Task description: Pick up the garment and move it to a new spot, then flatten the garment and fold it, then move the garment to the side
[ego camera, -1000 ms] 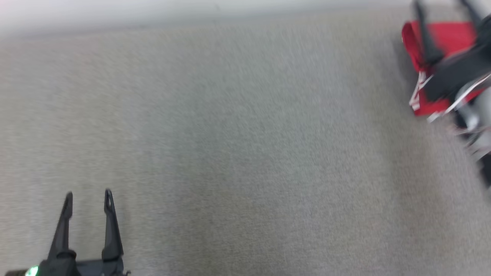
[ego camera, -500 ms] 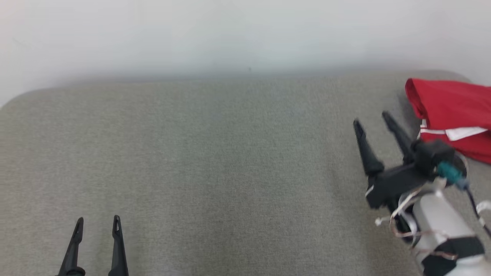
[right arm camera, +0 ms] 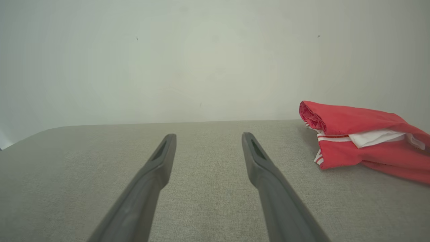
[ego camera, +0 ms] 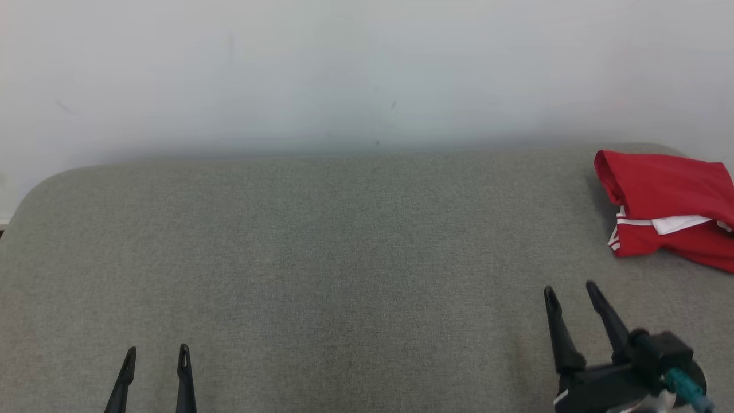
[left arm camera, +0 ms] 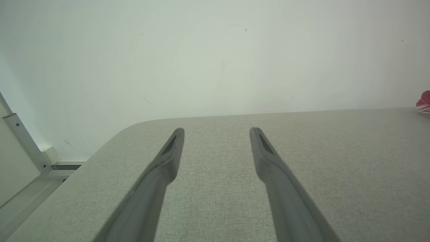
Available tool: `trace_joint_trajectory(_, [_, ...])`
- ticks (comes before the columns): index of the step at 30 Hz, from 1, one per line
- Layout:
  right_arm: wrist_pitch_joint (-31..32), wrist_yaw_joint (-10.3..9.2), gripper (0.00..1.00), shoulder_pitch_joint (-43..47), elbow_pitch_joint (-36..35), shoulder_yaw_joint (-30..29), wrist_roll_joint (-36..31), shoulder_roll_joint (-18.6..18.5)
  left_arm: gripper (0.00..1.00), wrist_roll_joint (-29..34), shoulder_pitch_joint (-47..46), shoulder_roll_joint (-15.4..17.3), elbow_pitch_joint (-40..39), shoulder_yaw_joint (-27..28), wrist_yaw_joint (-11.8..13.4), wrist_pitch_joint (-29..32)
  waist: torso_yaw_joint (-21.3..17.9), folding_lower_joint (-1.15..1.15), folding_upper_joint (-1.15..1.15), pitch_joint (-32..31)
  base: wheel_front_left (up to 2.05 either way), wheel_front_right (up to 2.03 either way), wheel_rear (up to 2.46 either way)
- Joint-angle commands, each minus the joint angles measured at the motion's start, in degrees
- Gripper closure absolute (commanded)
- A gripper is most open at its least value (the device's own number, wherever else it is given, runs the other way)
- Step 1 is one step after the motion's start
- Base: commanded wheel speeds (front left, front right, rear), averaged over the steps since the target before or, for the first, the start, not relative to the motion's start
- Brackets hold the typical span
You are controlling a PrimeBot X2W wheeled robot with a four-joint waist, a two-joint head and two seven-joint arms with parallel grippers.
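The garment (ego camera: 668, 209) is a folded red piece with white trim, lying at the far right of the grey padded surface (ego camera: 344, 258); the right wrist view has the garment (right arm camera: 366, 137) to the right of the fingers, and the left wrist view catches a sliver of the garment (left arm camera: 424, 102) at its right edge. My right gripper (ego camera: 570, 289) stands open and empty, nearer to me than the garment and apart from it. At the lower left my left gripper (ego camera: 157, 351) is open and empty too, far from the cloth.
A pale wall (ego camera: 344, 74) rises right behind the surface's far edge. The surface's rounded left corner (left arm camera: 134, 126) drops off toward a metal frame rail (left arm camera: 23, 141) and floor at the left.
The head camera has tilted up, bringing the wall into view. My right gripper has drawn back from the garment toward me, leaving it on the surface. The left gripper has shifted a little and stays open.
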Motion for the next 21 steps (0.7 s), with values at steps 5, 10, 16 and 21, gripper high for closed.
trace_joint_trajectory(5, [0.3,-0.17,0.0,6.7,-3.7,-2.4,-1.2,4.6,0.0,-0.9,1.0,-0.5,0.3,0.2,-0.6,-0.2,0.2,0.01,0.0,-1.3,0.0,0.0,0.0])
trace_joint_trajectory(10, [0.1,-0.17,0.0,10.7,-4.9,-4.3,-2.1,7.4,0.0,-1.0,1.2,-0.5,1.2,0.0,-1.1,-0.2,0.6,0.01,0.0,-1.9,0.0,0.0,0.0])
trace_joint_trajectory(16, [-0.1,-0.17,0.0,13.7,-5.7,-4.7,-3.0,8.9,0.0,-0.2,1.8,-0.2,2.3,-0.3,-1.6,-0.2,0.4,0.01,0.0,-2.0,0.0,0.0,0.0])
trace_joint_trajectory(21, [-0.2,-0.17,0.0,14.1,-5.8,-5.0,-3.2,9.2,0.0,-0.1,1.7,-0.1,2.9,-0.6,-1.6,-0.2,0.2,0.01,0.0,-1.9,0.0,0.0,0.0])
